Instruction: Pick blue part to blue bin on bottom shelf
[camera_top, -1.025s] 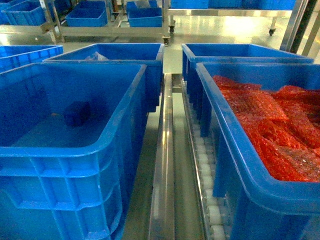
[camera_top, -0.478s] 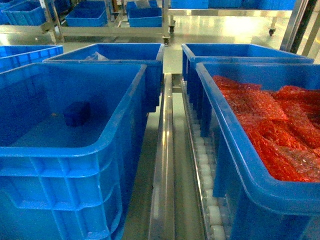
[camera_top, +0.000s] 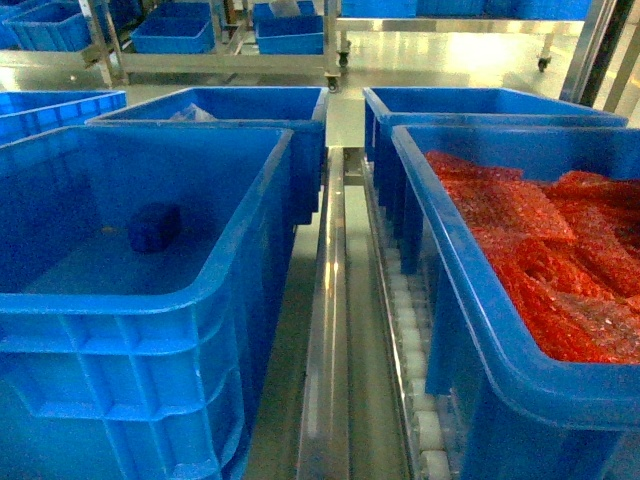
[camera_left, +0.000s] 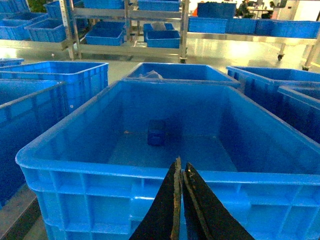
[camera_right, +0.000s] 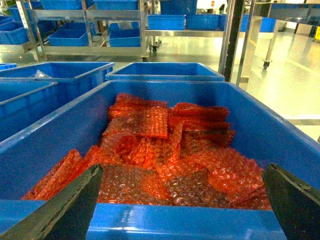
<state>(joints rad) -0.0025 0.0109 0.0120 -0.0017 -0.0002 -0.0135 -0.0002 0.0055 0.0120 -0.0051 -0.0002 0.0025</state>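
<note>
Neither gripper is showing in our head view; we are seeing the blue part (camera_top: 154, 227) lying on the floor of the blue bin (camera_top: 150, 305), left of a steel rail (camera_top: 325, 340) with white rollers (camera_top: 415, 350) (the bottom shelf). From the left wrist, our left gripper (camera_left: 181, 172) is hovering with fingers pressed together, gripping nothing, before that bin's near rim. From the right wrist, our right gripper (camera_right: 182, 192) is standing wide apart over the crate of red packets (camera_right: 165, 150)
</note>
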